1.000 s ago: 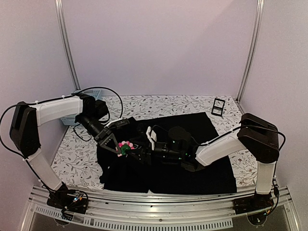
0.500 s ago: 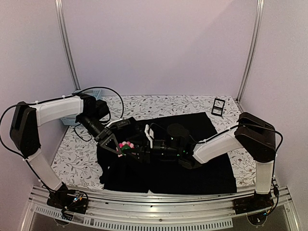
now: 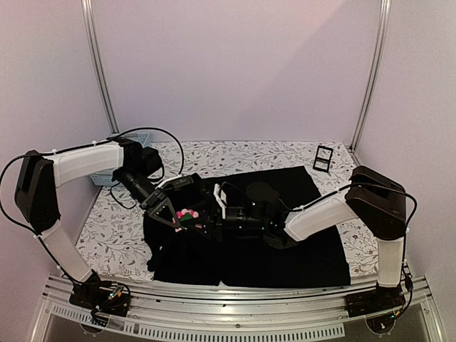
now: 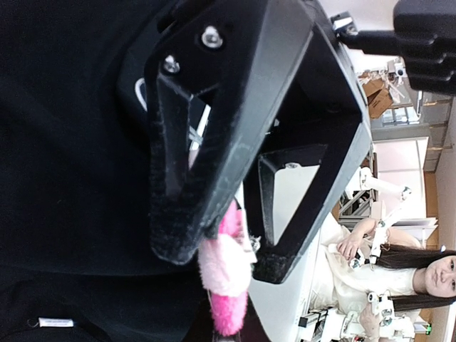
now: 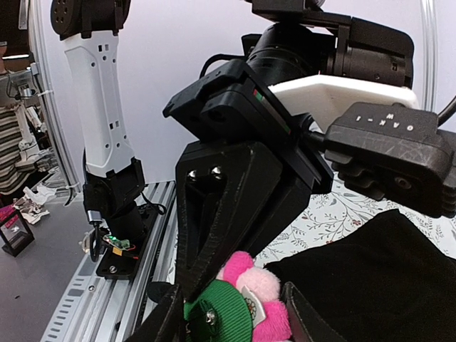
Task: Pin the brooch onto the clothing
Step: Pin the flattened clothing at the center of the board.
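Brooch (image 4: 225, 276), fuzzy pink petals, pinched by left tool (image 4: 228, 258), soft black shirt (image 4: 71, 142)

Two white-shelled arms with black joints and black grippers

The left arm (image 3: 85, 162) and the right arm (image 3: 320, 214) each had smooth white covers on the long links and blocky matte-black housings at the joints. A thin black cable (image 3: 146, 132) ran in a loop along the left arm. The left gripper (image 4: 228, 256) had fingers (image 4: 185, 178) shaped as open black triangular frames with scuffed edges, each fixed by silver screws (image 4: 206, 35). A black wrist camera block (image 5: 388, 153) above it carried raised lettering, and a small red-and-green stripe (image 5: 260, 96) marked the housing. The right gripper (image 5: 235, 320) was black too, and small green lights (image 3: 265, 226) glowed behind it.
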`<state>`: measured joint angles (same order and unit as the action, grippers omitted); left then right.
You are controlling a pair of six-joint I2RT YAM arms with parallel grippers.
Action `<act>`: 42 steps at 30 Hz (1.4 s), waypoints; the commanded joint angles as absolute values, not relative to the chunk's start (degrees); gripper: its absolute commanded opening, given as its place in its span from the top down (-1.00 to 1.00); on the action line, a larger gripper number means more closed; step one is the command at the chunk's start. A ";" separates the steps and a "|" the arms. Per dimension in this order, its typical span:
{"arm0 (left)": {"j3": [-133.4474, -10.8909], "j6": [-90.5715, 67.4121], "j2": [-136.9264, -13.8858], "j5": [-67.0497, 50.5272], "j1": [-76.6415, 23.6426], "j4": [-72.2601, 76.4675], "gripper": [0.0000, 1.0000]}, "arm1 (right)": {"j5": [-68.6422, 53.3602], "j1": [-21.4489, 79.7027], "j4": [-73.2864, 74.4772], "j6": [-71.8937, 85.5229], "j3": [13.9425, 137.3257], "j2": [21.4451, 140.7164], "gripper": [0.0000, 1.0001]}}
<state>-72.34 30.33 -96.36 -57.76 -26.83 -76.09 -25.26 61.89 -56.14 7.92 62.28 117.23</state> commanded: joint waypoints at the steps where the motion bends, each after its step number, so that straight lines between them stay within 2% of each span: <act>1: -73.87 32.26 -95.58 -62.24 -28.13 -81.68 1.00 | -25.03 60.55 -52.45 9.56 63.38 119.77 0.19; 5: -73.96 31.86 -96.12 -62.12 -28.15 -81.34 1.00 | -26.00 60.56 -52.50 9.72 63.63 120.14 0.29; 11: -74.03 31.54 -96.35 -61.29 -28.13 -80.77 1.00 | -28.12 60.51 -51.85 9.72 63.90 119.97 0.60; 18: -73.92 30.25 -96.24 -60.64 -28.13 -79.45 1.00 | -28.57 60.55 -51.18 9.32 64.06 119.78 0.63; 30: -73.91 29.75 -96.76 -60.74 -28.04 -79.54 1.00 | -30.20 60.54 -49.93 9.54 64.95 120.10 0.88; 38: -75.01 29.27 -97.01 -60.56 -27.86 -79.16 0.94 | -30.39 60.56 -49.67 9.51 64.74 120.10 0.97; 42: -74.56 29.02 -97.38 -60.22 -27.86 -79.01 0.81 | -30.33 60.50 -49.79 9.56 64.73 120.04 1.00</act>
<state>-72.99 29.34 -96.90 -55.81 -26.96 -77.19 -30.81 60.71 -54.06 10.07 64.25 117.62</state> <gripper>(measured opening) 0.066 0.072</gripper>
